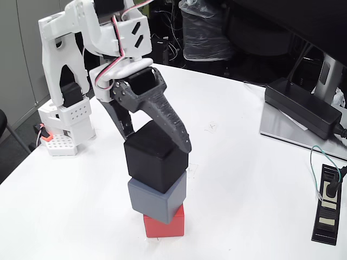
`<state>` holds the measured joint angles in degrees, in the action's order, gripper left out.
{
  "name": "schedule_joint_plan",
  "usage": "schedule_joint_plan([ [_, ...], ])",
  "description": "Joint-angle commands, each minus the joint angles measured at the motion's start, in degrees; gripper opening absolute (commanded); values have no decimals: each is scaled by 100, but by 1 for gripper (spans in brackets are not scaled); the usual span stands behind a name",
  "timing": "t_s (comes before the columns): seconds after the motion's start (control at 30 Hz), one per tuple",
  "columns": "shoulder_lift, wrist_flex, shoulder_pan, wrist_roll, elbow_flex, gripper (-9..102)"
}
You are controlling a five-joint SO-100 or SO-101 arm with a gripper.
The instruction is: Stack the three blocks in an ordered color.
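Note:
Three blocks stand in one stack near the table's front in the fixed view. The red block point(164, 226) is at the bottom, the grey block point(156, 198) sits on it, and the black block point(154, 163) lies on top, turned a little against the others. My gripper point(158, 142) reaches down from the upper left and is open around the black block. One dark finger point(169, 120) runs along its right upper edge, and the other finger point(122, 125) sits behind its left corner.
The white arm base point(66, 111) stands at the left, with a small white perforated brick point(58, 144) with an orange tab beside it. A black power adapter point(302, 107) lies on a grey monitor foot point(287, 132) at the right. A small black device point(328, 210) with a cable is at the right edge.

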<state>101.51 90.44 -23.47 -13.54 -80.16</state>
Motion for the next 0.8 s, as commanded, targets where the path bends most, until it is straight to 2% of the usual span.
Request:
schedule_joint_plan([
  [0.0, 272, 0, 18, -62, 281, 44],
  [0.47, 1978, 0, 35, 26, 483, 42],
  [0.63, 2399, -35, 62, 26, 492, 29],
  [0.77, 2593, -62, 483, 44, 492, 16],
])
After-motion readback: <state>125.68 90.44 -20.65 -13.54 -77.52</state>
